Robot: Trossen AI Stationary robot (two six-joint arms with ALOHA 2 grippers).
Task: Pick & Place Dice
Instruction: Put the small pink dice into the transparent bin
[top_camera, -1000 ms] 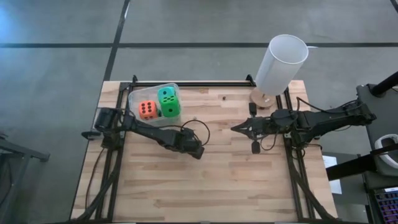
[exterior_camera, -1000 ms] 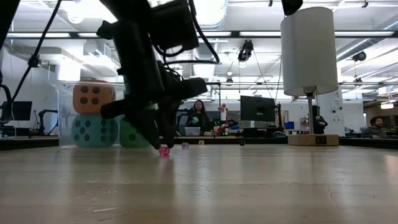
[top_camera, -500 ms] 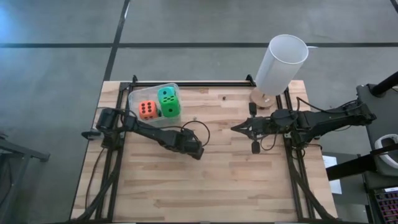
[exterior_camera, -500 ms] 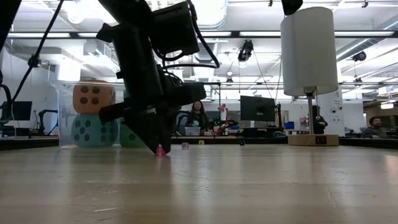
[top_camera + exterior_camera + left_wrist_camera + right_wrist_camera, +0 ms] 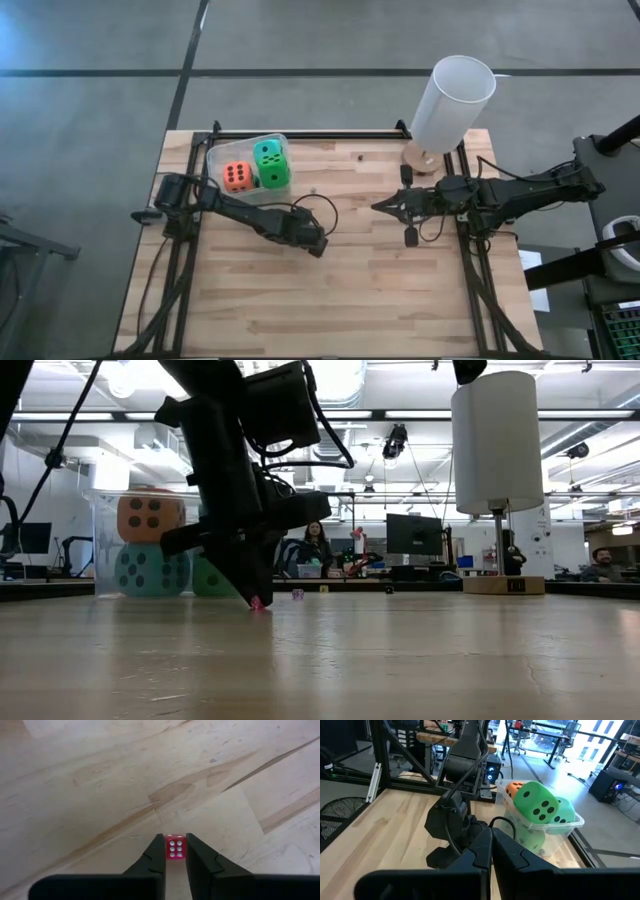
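Left gripper (image 5: 175, 838) down at the pale wooden plank tabletop (image 5: 100, 785), near the middle of the table, its two dark fingers (image 5: 156, 856) drawn in and clamped on a small translucent pink die (image 5: 175, 848). Six white pips on the face toward the wrist camera. Die sitting on the wood, flanked on both sides by the fingertips and touching each. Same grip in the low view: left gripper tip (image 5: 254, 596) down at the surface, pink die (image 5: 258, 603) at its very end. From above, left gripper (image 5: 318, 246) at the end of its arm, reaching in from the table's left edge; die itself too small to make out there.

Just beyond in the low view, a second tiny purplish die (image 5: 297, 594) lying free on the wood, apart from the gripper.

Farther back, toward the left rear corner, a clear plastic tub (image 5: 216, 160) holding large soft foam dice: an orange foam die with black pips (image 5: 237, 176) beside a bright green foam die (image 5: 271, 163), and, seen from table height, a teal foam die (image 5: 152, 570) under the orange one.

Across the table, right gripper (image 5: 378, 207) poised over the right half, well apart from the left one, fingers pressed together on nothing, pointing toward the left arm and the tub.

At the right rear corner, a tall white cylinder (image 5: 452, 100) on a small wooden base.

Beyond the table, in the room: a seated person (image 5: 318, 546) and a dark monitor (image 5: 413, 533).
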